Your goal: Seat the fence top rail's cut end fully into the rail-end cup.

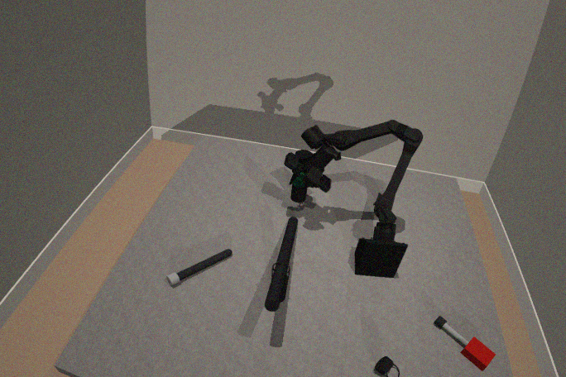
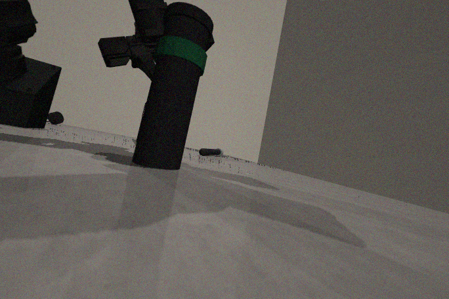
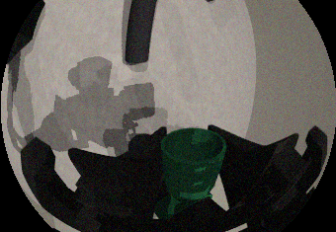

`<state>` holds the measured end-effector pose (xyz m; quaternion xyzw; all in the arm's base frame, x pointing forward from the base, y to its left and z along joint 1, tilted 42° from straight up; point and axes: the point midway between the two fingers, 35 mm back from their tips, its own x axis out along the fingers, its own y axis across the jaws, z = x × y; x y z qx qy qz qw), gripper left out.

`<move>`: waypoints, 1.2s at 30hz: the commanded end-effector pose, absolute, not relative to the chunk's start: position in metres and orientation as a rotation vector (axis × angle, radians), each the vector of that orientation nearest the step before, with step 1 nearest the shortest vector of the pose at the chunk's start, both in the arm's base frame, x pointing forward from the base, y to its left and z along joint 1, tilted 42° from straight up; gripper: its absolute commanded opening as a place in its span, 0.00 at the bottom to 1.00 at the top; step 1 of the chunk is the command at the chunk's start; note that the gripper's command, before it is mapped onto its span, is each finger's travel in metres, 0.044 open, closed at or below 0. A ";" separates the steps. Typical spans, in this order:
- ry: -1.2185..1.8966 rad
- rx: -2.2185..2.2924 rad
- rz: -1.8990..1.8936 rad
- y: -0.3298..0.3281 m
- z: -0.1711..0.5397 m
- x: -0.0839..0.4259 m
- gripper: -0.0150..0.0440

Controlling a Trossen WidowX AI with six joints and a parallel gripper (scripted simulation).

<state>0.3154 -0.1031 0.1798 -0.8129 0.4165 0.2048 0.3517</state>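
Observation:
The big dark post stands in the middle of the mat, leaning slightly in the exterior view. A green brace band sits just under its rounded cap. My gripper is at the top of the post by the green rail-end cup, which also shows between my fingers in the wrist view. The long dark top rail is held up above the mat in front of the post, its near end a short way from the post's base and apart from it. It also shows in the wrist view.
A short dark rod with a white end lies left of the rail. A red block on a stick and a small dark fitting lie at the front right. The arm's black base stands right of the rail.

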 end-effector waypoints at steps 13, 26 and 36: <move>1.086 -2.085 0.497 -0.102 0.179 0.318 0.25; 1.086 -2.098 0.506 -0.102 0.181 0.316 0.39; 1.085 -2.095 0.510 -0.097 0.181 0.316 0.83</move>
